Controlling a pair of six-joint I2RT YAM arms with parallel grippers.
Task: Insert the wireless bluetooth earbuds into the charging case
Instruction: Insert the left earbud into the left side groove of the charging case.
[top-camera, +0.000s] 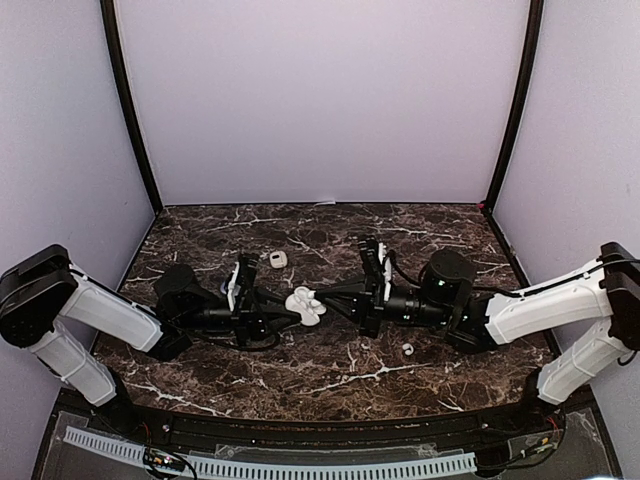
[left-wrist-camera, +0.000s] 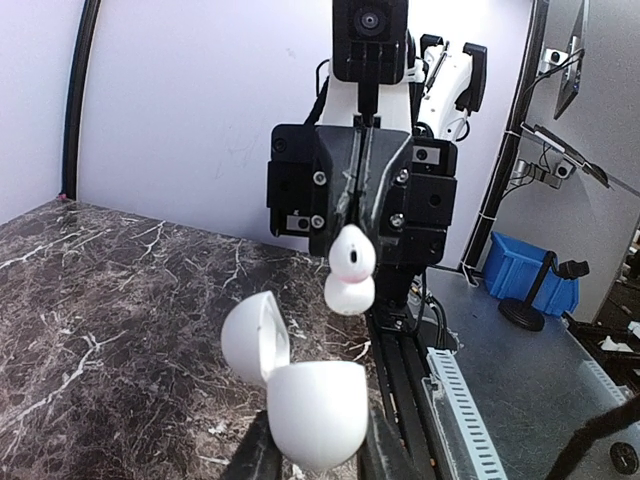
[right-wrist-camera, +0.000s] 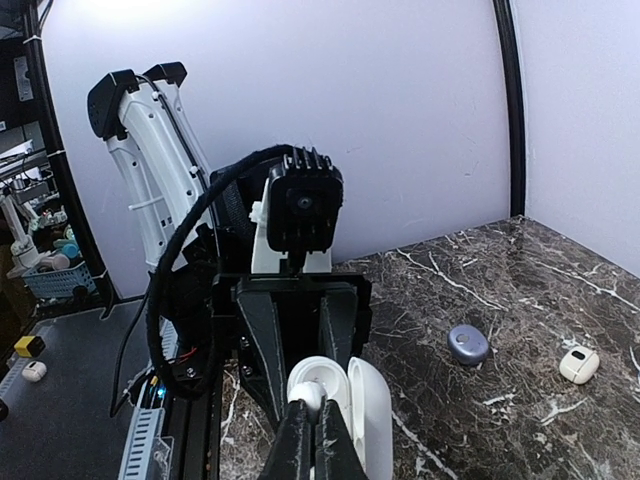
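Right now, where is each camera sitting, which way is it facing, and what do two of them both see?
Top: above and behind the bases, looking down on the table; left arm and right arm show, left pincer tip to tip with right pincer mid-table.
Left wrist: on the left arm, facing the right arm; own fingers grip the open case.
Right wrist: on the right arm, facing the left arm; own fingers pinch an earbud.
Shared: both wrist views show case and earbud.
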